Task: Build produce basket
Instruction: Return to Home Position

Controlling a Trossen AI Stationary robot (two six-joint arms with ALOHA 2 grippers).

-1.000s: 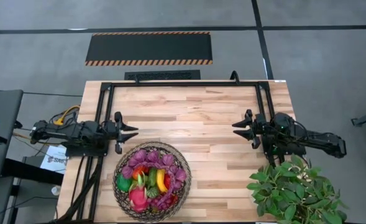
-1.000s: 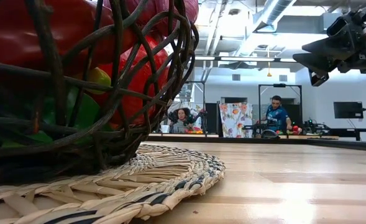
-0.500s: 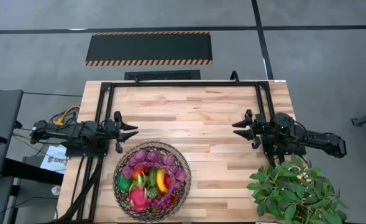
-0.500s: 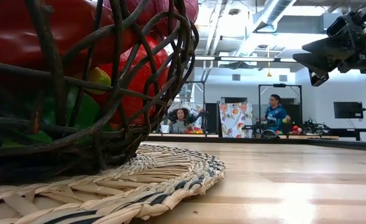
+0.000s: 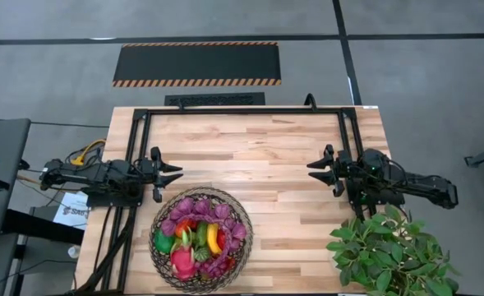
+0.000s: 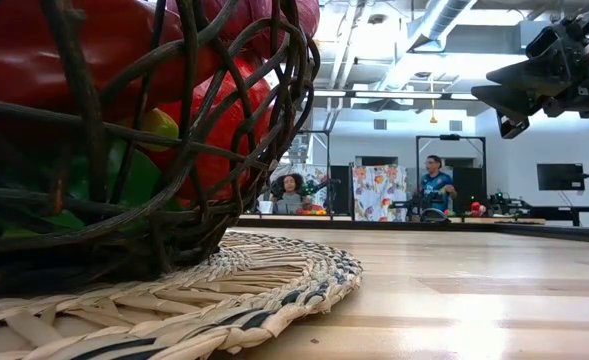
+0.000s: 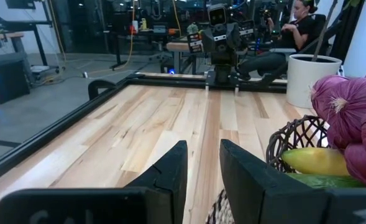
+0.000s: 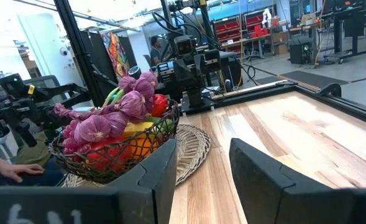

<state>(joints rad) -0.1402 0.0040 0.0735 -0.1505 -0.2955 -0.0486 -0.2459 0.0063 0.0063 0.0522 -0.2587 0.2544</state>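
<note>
- The produce lies heaped in the basket.
- The left gripper hangs just beside the basket, fingers nearly shut, empty.
- The right gripper, well apart from the basket, partly spread.

Robotics lab, exposed ceiling ducts, other robot stations, red storage racks, seated person.

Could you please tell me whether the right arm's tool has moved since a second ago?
No. In the high view the right tool sits at the same spot against the black frame rail as before.
</note>
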